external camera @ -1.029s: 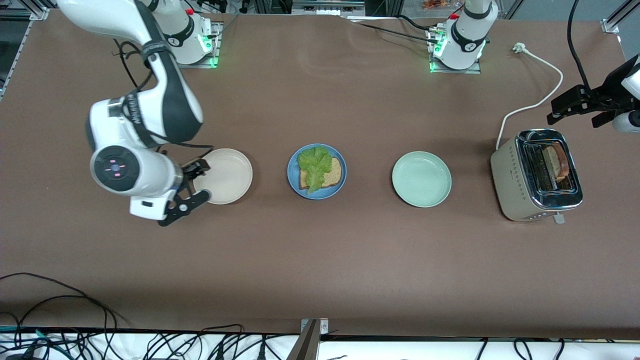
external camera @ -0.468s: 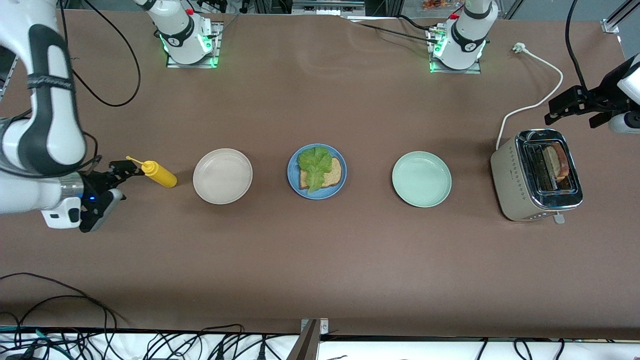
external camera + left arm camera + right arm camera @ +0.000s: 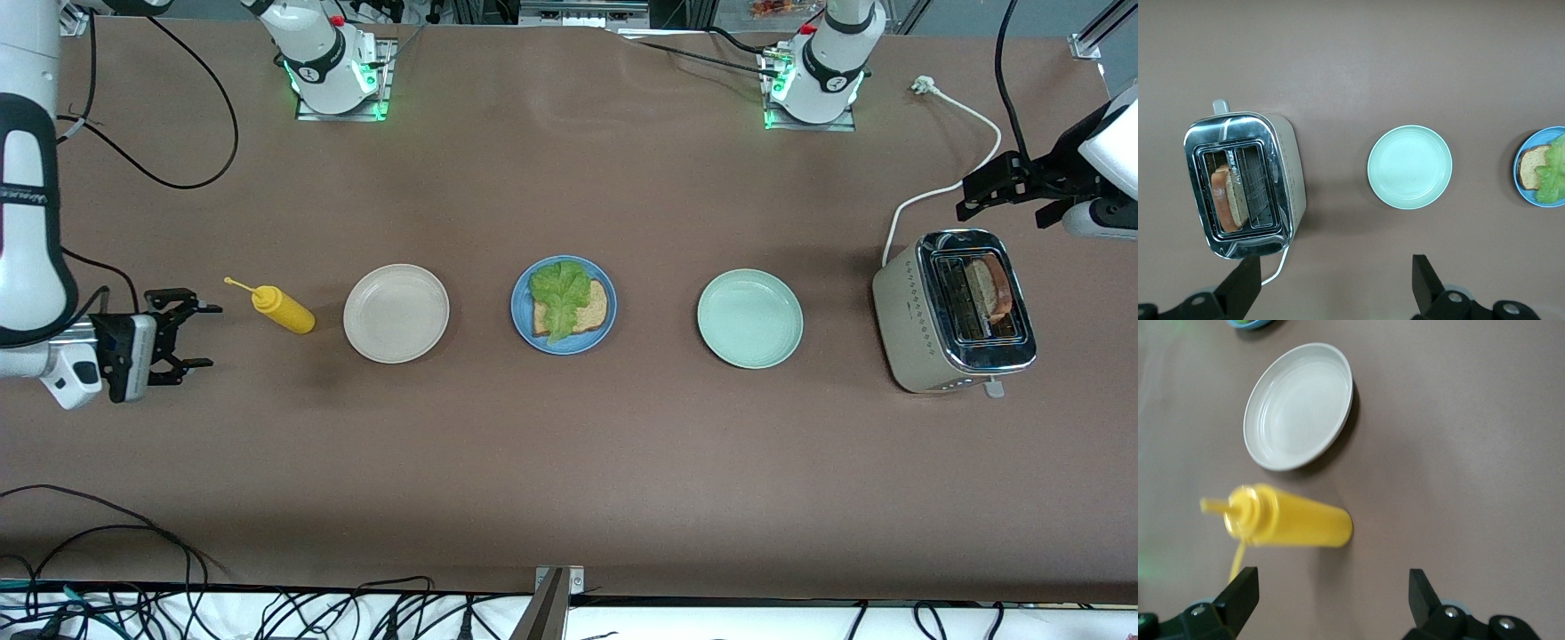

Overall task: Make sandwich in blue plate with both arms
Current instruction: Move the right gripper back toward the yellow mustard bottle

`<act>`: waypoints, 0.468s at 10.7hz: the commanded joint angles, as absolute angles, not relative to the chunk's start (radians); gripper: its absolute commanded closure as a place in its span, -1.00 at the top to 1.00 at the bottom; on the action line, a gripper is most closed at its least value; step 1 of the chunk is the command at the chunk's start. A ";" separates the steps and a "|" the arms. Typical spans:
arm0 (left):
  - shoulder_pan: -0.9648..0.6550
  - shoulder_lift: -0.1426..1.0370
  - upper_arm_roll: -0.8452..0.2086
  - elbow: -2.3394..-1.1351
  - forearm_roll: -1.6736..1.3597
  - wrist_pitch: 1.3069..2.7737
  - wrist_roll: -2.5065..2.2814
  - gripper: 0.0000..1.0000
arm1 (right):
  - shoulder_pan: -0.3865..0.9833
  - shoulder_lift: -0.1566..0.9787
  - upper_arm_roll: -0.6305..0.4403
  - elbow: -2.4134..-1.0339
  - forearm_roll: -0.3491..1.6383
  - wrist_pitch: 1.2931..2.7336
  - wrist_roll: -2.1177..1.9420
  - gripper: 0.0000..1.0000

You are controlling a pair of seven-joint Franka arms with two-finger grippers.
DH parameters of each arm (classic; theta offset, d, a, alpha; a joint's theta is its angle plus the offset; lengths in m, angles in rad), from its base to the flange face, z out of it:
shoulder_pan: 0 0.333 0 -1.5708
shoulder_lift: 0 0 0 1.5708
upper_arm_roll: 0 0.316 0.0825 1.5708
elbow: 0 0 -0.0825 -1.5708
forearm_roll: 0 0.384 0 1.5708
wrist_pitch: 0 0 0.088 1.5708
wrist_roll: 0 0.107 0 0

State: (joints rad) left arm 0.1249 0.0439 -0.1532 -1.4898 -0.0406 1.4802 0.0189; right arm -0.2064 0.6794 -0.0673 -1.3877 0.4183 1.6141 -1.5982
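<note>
Right gripper: the black two-finger right gripper (image 3: 191, 335) hovered with its fingers spread wide and nothing between them, over bare table at about 8 o'clock of the yellow squeeze bottle (image 3: 281, 310).
Left gripper: the black two-finger left gripper (image 3: 969, 196) hung wide apart and empty, over the table near 12 o'clock of the cream-and-chrome toaster (image 3: 951, 313).
Blue plate: the round medium-blue plate (image 3: 519, 324) sat mid-table between the cream-white round plate (image 3: 396, 313) and the pale green round plate (image 3: 749, 318).
Sandwich: one tan speckled bread slice (image 3: 594, 307) lay on the blue plate under a ruffled green lettuce leaf (image 3: 558, 292); a second bread slice (image 3: 992, 289) stood in the toaster slot.
Change: a second earlier the right gripper was at the cream-white plate's rim and its arm hid the bottle; it had since drawn off toward its own end of the table, and the left gripper had shifted slightly.
</note>
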 commanded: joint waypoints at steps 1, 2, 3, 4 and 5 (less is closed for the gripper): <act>0.130 0.032 -0.161 -1.499 -0.023 1.482 0.017 1.00 | -0.279 0.768 -0.051 -1.381 0.507 1.631 -1.962 1.00; 0.130 0.032 -0.161 -1.500 -0.023 1.482 0.017 1.00 | -0.291 0.810 -0.051 -1.384 0.562 1.631 -2.073 1.00; 0.130 0.032 -0.161 -1.502 -0.023 1.482 0.017 1.00 | -0.304 0.848 -0.051 -1.390 0.622 1.628 -2.164 1.00; 0.132 0.031 -0.163 -1.499 -0.025 1.483 0.017 1.00 | -0.307 0.876 -0.052 -1.405 0.673 1.617 -2.236 1.00; 0.130 0.029 -0.164 -1.500 -0.025 1.483 0.017 1.00 | -0.314 0.876 -0.052 -1.445 0.719 1.618 -2.311 1.00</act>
State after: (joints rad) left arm 0.1260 0.0438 -0.1544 -1.4909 -0.0406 1.4802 0.0189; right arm -0.2896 0.8499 -0.0656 -1.3966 0.6204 1.6233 -2.1536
